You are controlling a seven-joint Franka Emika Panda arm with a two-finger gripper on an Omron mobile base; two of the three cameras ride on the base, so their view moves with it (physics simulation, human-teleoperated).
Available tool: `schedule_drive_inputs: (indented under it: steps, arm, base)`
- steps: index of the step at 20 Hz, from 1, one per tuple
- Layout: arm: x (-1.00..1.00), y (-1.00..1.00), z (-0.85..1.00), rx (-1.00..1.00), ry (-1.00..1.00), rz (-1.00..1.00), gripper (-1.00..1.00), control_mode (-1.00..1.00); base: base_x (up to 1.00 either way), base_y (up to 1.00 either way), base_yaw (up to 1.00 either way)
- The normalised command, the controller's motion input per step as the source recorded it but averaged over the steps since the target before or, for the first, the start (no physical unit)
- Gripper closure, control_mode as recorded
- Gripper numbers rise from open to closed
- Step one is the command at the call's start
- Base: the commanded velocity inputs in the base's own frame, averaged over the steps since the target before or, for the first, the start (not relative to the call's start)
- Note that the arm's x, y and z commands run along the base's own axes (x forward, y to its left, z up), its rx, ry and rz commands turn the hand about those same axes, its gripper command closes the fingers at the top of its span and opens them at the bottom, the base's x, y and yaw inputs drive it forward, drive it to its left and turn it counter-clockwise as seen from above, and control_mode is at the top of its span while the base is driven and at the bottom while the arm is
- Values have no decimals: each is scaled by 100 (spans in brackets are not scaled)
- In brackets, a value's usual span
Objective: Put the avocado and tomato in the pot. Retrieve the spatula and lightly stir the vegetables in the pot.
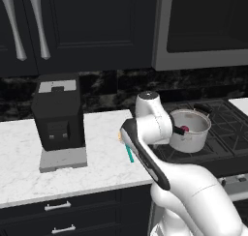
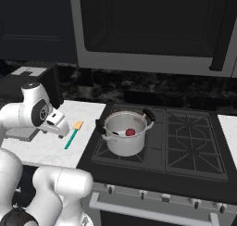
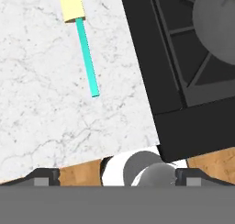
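Hand view looks down along my claw (image 3: 117,177): its two dark fingertips stand wide apart at the bottom edge, holding and touching nothing. One spatula (image 3: 82,44) lies on the white marble counter (image 3: 41,117), well clear of them. One pot (image 2: 125,132) sits on the black stove (image 2: 185,141), with one tomato (image 2: 130,132) inside.

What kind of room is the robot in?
It looks like a kitchen. There's a gas stove with a steel pot on it, a white marble counter with a coffee machine, and dark cabinets above.
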Motion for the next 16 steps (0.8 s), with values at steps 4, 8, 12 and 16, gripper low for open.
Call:
schedule_drive_inputs:
  steps: [4,8,12,16]
  arm:
    - [27,0,-61,3,-1,6,-100,-100]
    - [39,0,-47,2,0,5,-100,-100]
    - [59,0,-27,0,5,0,-100,-100]
    - [54,6,-27,0,5,0,-100,-100]
  base:
    - [0,0,0]
    - [0,0,0]
    - [0,0,0]
    - [0,0,0]
